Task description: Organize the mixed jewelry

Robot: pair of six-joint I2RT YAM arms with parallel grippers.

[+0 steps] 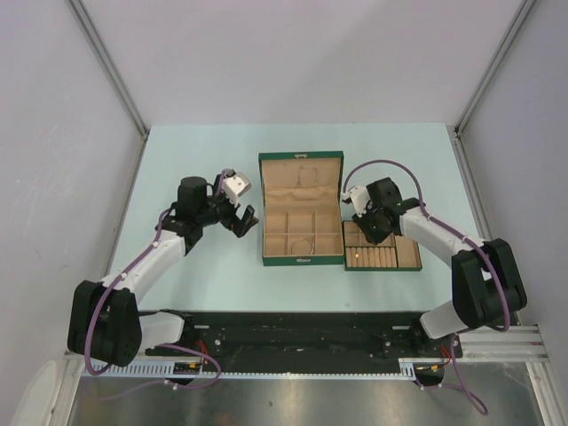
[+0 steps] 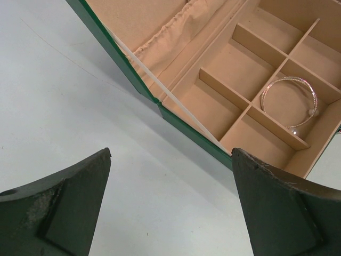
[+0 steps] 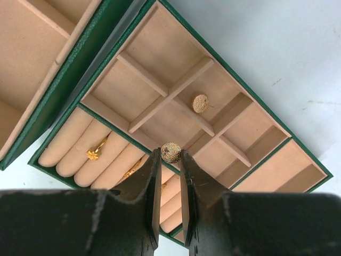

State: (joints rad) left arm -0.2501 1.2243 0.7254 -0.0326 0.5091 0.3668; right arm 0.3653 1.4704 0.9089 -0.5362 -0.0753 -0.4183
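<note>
R gripper (image 3: 170, 159) is pinching small gold stud (image 3: 171, 151) over tray (image 3: 160, 50), L gripper (image 2: 171, 154) is hovering spread wide left of box (image 2: 240, 69) (silver bangle (image 2: 287, 79) sitting inside).

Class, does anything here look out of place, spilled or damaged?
Nothing stands out. The silvery bangle lies flat in one box compartment; one gold stud sits in a tray compartment, the second stud pinched between the right fingers.
</note>
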